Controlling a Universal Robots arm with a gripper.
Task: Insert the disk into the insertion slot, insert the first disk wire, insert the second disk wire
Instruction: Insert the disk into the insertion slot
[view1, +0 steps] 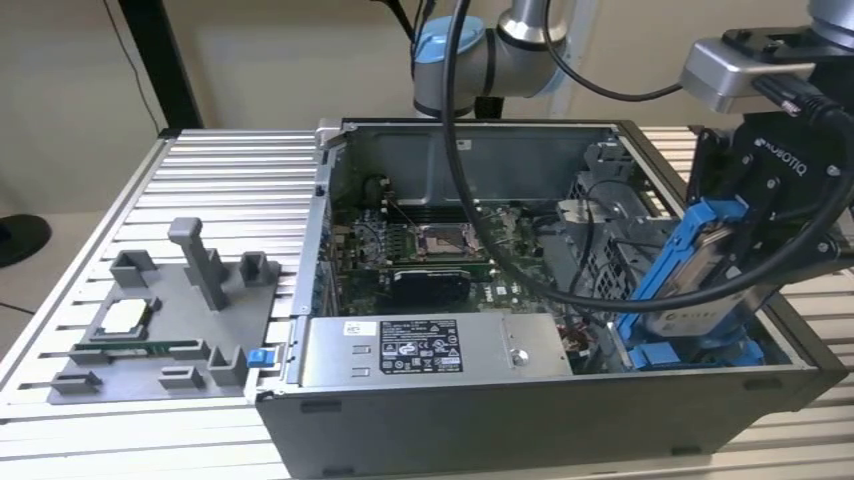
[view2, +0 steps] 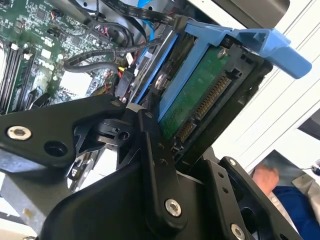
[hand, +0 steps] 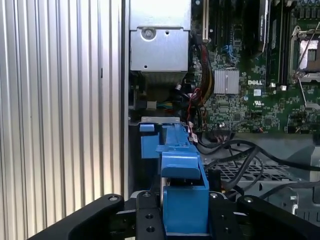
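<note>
Entry: disk (view1: 683, 300) gripped in tool (view1: 731, 250)
Pose: arm (view1: 481, 50) angled down at 3 o'clock of the open case (view1: 534, 420); tool clamped on the tilted blue-framed disk, lower end at the insertion slot (view1: 694, 352).

Arm (view1: 527, 20): silver-grey tube sections and rounded joint housings (view1: 470, 75) with light blue end caps (view1: 438, 45). We note thick black cables (view1: 458, 150) running off it in loose loops. At the wrist sits a silver-grey, box-shaped camera housing (view1: 737, 62) with a black plug and lead. Gripper (view2: 200, 102): matte black throughout, with white lettering (view1: 787, 150) on its body. It is built of flat linkage bars (view2: 156, 170) on round pivots. We see silver socket-head screws (view2: 19, 132) at the pivots in the second wrist view. The first wrist view shows the same black links (hand: 85, 215), with smaller screws.
</note>
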